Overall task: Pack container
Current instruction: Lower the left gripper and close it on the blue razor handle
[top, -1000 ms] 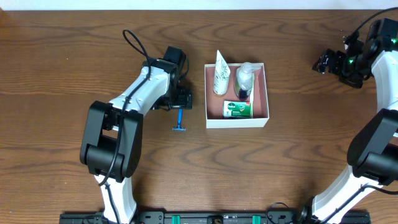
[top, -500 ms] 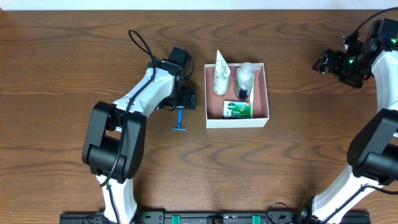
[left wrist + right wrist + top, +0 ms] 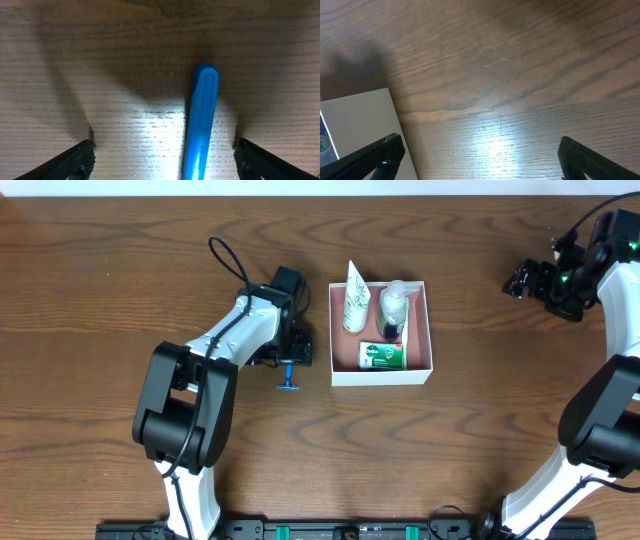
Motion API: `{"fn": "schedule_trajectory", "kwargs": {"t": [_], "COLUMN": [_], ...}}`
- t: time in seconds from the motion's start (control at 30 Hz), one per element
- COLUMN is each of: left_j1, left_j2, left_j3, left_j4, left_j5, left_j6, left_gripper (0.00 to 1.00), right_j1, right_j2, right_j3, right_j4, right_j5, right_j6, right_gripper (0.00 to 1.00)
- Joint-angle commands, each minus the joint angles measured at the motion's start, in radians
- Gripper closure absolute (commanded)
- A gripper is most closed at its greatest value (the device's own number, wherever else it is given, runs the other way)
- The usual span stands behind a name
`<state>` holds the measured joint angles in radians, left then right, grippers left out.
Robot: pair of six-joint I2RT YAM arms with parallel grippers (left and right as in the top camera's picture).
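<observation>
The container [image 3: 418, 370] is a square white-walled box with a pink-brown inside, at the table's middle. It holds a white tube [image 3: 355, 298], a clear bottle [image 3: 393, 308] and a green packet [image 3: 382, 355]. A blue razor [image 3: 290, 376] lies on the table just left of the box. My left gripper [image 3: 292, 358] is low over the razor's handle [image 3: 200, 125], open, with a finger on each side and not touching it. My right gripper [image 3: 522, 281] is open and empty at the far right.
In the right wrist view the box's white side wall shows at the lower left. The black left arm cable [image 3: 225, 260] loops above the arm.
My left gripper has moved down towards the razor, and now covers the top of its handle. The right arm has not moved.
</observation>
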<state>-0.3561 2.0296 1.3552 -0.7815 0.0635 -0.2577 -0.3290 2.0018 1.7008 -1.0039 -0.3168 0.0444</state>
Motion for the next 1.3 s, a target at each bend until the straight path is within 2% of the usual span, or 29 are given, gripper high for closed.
{"fn": "schedule_trajectory", "kwargs": {"t": [0.0,0.3,0.4,0.5,0.6,0.83,0.93,1.13,1.27], "left_j1": [0.002,-0.012,-0.019,-0.025,-0.027,-0.027,-0.027,-0.027,-0.027], "left_j2": [0.017,0.017,0.018,0.02,0.024,0.025,0.025,0.025,0.025], "left_j3": [-0.006,-0.006,-0.006,-0.008,-0.008,-0.008,-0.008,-0.008,-0.008], "left_j4": [-0.001,-0.001,0.002,0.006,0.006,0.006,0.005,0.001,0.002], "left_j5": [-0.015,-0.014,-0.014,-0.014,-0.014,-0.014,-0.014,-0.014,-0.014], "left_j6": [0.004,-0.006,-0.007,-0.007,-0.01,-0.01,-0.01,-0.01,-0.01], "left_gripper": [0.11,0.17,0.24,0.27,0.4,0.56,0.69,0.78,0.79], "right_j1": [-0.005,-0.005,-0.005,-0.005,-0.005,-0.005,-0.005,-0.005,-0.005], "right_j2": [-0.002,-0.002,-0.002,-0.002,-0.002,-0.002,-0.002,-0.002,-0.002], "right_j3": [0.019,0.019,0.019,0.019,0.019,0.019,0.019,0.019,0.019], "right_j4": [0.002,0.002,0.002,0.002,0.002,0.002,0.002,0.002,0.002], "right_j5": [0.0,0.0,0.0,0.0,0.0,0.0,0.0,0.0,0.0], "right_j6": [-0.008,-0.008,-0.008,-0.008,-0.008,-0.008,-0.008,-0.008,-0.008], "right_gripper": [0.01,0.01,0.01,0.01,0.01,0.01,0.01,0.01,0.01]}}
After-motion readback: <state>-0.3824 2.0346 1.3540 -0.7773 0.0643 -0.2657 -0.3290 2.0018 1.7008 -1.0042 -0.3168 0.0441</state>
